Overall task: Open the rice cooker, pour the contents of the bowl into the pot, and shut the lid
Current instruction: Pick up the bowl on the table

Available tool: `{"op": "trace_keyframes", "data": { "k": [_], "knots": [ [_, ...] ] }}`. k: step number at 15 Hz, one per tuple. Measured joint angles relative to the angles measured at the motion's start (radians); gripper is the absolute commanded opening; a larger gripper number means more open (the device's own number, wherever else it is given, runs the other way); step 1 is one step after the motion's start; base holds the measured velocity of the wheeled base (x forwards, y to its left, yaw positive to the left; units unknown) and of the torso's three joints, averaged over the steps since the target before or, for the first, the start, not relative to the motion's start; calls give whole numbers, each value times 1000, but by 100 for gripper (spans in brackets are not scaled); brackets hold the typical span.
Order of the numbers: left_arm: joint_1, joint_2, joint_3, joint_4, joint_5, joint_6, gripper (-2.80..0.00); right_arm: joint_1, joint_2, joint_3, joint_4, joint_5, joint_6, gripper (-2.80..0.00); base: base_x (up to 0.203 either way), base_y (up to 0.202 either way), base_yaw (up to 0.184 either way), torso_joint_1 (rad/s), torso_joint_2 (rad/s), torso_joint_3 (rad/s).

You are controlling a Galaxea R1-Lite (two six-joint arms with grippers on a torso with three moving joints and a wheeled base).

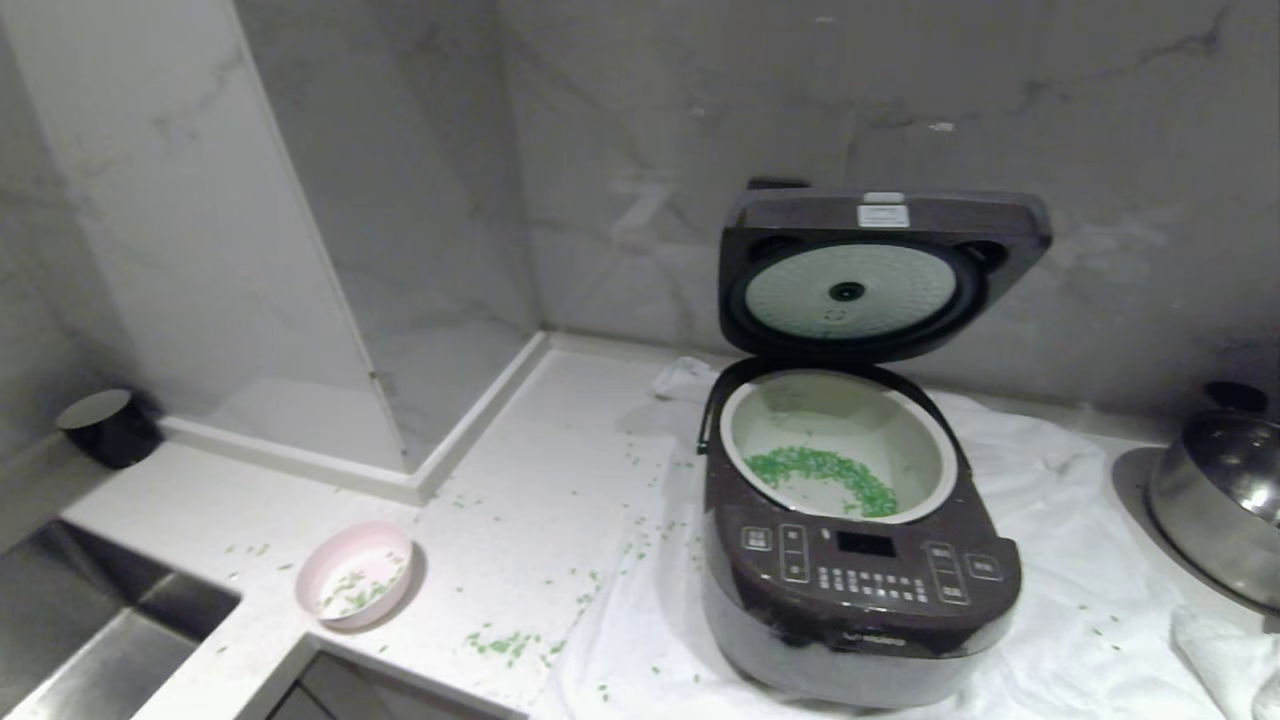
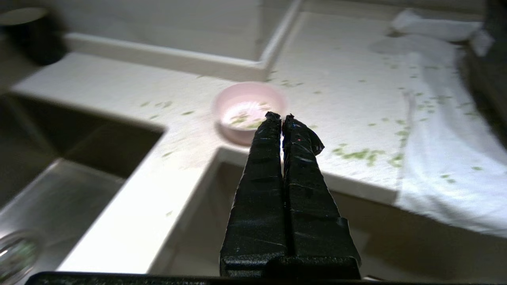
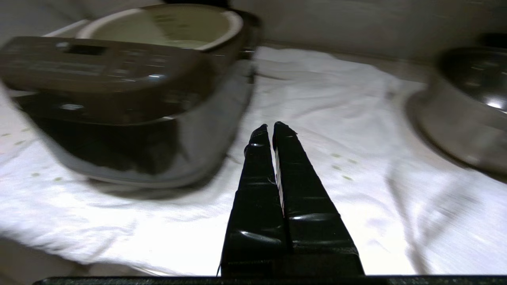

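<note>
The dark rice cooker (image 1: 860, 590) stands on a white cloth with its lid (image 1: 880, 270) raised upright, silvery underside facing me. Its white pot (image 1: 838, 445) holds a curved heap of green grains (image 1: 825, 477). The pale pink bowl (image 1: 355, 573) sits upright near the counter's front edge, with a few green bits inside. Neither arm shows in the head view. My left gripper (image 2: 280, 117) is shut and empty, back from the counter edge with the bowl (image 2: 247, 109) beyond its tips. My right gripper (image 3: 270, 127) is shut and empty above the cloth, beside the cooker (image 3: 119, 99).
Green grains (image 1: 505, 643) lie scattered over the white counter and the cloth (image 1: 1080, 560). A steel sink (image 1: 90, 630) is at the front left, a black cup (image 1: 105, 425) behind it. A shiny steel saucepan (image 1: 1220, 500) stands at the right. Marble walls close the back.
</note>
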Motion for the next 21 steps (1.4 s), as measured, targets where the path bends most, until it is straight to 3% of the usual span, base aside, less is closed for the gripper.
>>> {"op": "trace_keyframes", "data": {
  "k": [9,17,21],
  "knots": [
    [0,0,1,0,5,-8,-280,0,0,0,0,-15,17,-280,1,5,-154,3,5,3],
    [0,0,1,-1,10,-17,-280,0,0,0,1,-15,18,-280,0,0,0,0,0,0],
    [-1,0,0,1,10,-19,-280,0,0,0,0,-15,19,-280,177,0,0,-1,-2,3]
  ]
}}
